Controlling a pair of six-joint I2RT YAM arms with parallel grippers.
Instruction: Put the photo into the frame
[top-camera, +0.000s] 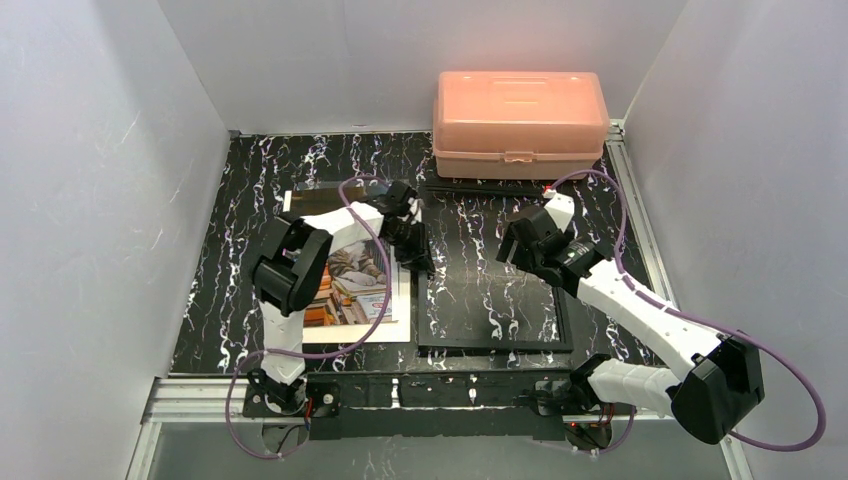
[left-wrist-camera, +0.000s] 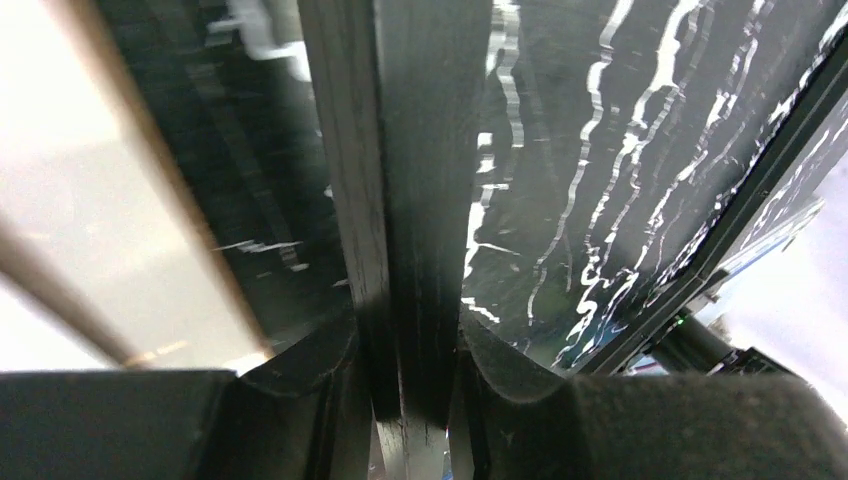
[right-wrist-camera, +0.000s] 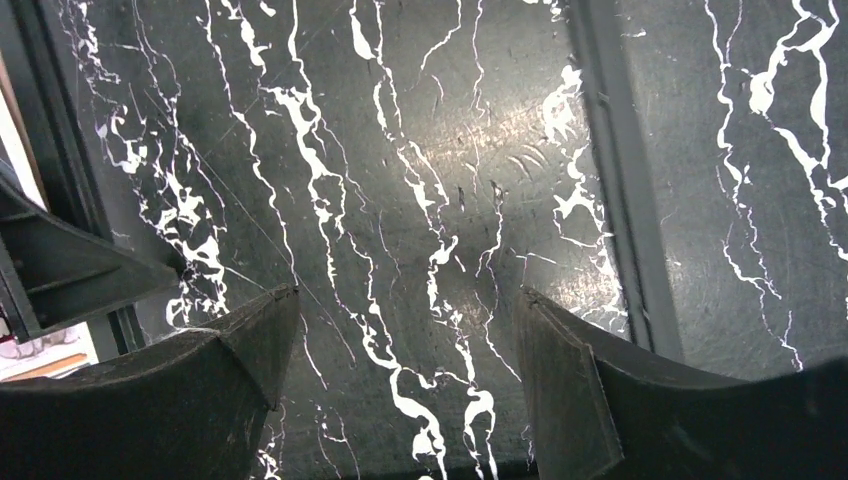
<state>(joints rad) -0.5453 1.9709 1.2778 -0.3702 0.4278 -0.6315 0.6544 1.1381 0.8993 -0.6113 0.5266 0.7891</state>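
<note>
Two tools we see: left tool (left-wrist-camera: 410, 345) clamps the frame (left-wrist-camera: 400, 150) edge, right tool (right-wrist-camera: 400, 320) spread wide over its glass.

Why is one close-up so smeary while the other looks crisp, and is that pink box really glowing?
Left wrist view: the frame, pinched in the left gripper, sits too close to focus, and the left side washes out white. Right wrist view: crisp, with a soft sheen mid-picture. Top view: the pink box is simply overexposed, its top bleached pale.
</note>
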